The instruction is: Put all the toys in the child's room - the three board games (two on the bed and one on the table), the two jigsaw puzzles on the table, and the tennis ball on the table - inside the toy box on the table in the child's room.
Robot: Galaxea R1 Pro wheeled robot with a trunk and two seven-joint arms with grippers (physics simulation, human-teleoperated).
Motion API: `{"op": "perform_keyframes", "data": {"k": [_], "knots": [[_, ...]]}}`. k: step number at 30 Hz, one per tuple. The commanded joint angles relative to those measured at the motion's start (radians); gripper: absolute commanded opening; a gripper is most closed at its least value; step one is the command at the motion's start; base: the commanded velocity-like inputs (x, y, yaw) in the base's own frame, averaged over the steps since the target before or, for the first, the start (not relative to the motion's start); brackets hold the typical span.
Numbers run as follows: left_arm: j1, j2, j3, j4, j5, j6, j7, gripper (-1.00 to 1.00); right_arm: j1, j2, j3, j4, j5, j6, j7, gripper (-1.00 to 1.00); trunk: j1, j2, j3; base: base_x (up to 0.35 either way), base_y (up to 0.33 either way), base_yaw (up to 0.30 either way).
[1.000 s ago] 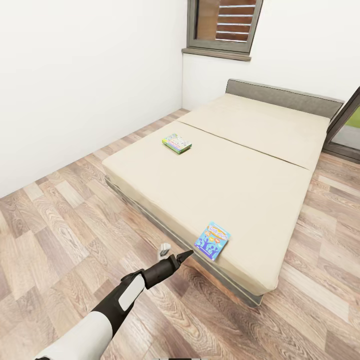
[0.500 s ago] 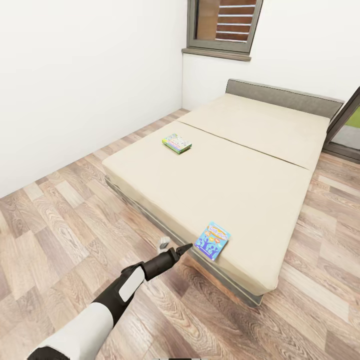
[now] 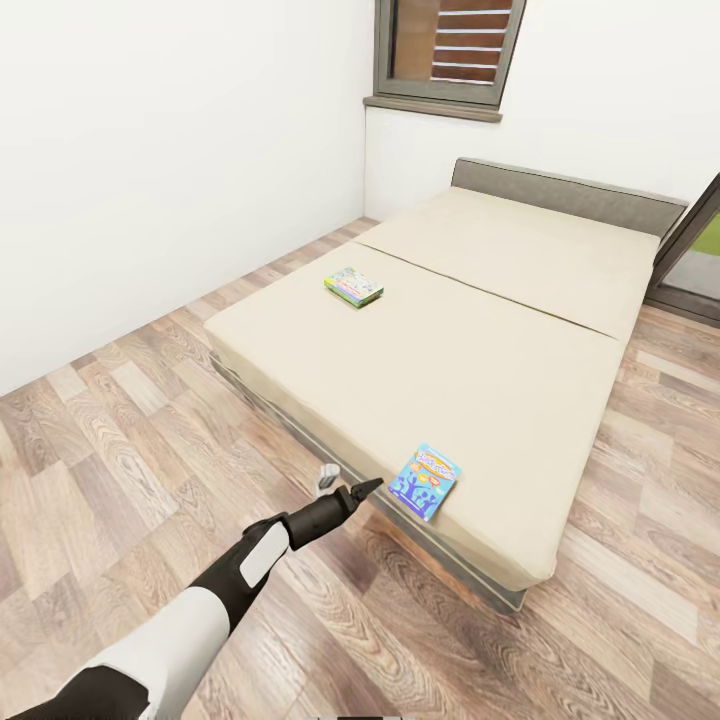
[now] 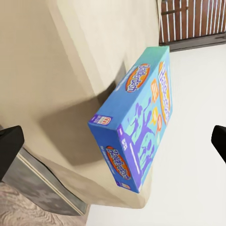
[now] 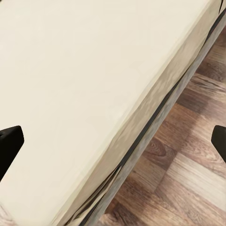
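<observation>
The left end effector (image 3: 345, 492) is seen in the head view at about 6 o'clock, held out over the wood-plank floor (image 3: 120, 470) just short of the near edge of the bed (image 3: 470, 340). Its fingers are spread wide and nothing is held between them; in the left wrist view the two dark fingertips (image 4: 9, 146) are seen at opposite edges of the picture, with the blue "Balderdash" box (image 4: 136, 127) framed in the gap, apart from both.

In the head view that blue "Balderdash" box (image 3: 425, 481) is found lying flat on the beige cover at the near edge of the bed, at about 3 o'clock of the left end effector and just beside it, without contact being visible.

The right end effector (image 5: 113, 141) is shown in the right wrist view with its dark fingertips (image 5: 8, 141) far apart at opposite edges of the picture, nothing being gripped; the beige cover, the grey bed frame (image 5: 155, 117) and floor planks are seen beyond it.

Farther out, a small yellow, green and red game box (image 3: 353, 286) is seen flat on the bed toward 11 o'clock, near its left edge and well apart from the blue box. A grey headboard (image 3: 565, 195) is set at the far end at 1 o'clock, and a window (image 3: 450, 50) is placed in the white wall at 12 o'clock.
</observation>
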Motion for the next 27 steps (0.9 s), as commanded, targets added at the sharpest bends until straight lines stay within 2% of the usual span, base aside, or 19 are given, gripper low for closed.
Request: {"op": "perform_keyframes", "data": {"k": [1, 18, 27], "knots": [[-0.003, 0.001, -0.002, 0.003, 0.011, 0.009, 0.0, 1.0, -0.001, 0.0, -0.001, 0.0, -0.001, 0.008, 0.003, 1.0, 0.0, 0.0, -0.001, 0.0, 0.0, 0.0], [-0.011, 0.002, 0.0, 0.014, 0.01, 0.006, 0.001, 1.0, -0.001, 0.0, -0.002, 0.0, -0.001, 0.008, 0.004, 1.0, 0.0, 0.0, -0.001, 0.0, 0.0, -0.003], [-0.012, 0.004, 0.001, 0.017, 0.01, 0.004, 0.002, 1.0, -0.001, -0.001, -0.002, 0.0, -0.001, 0.008, 0.003, 1.0, 0.0, 0.0, -0.001, 0.0, 0.0, -0.121]]}}
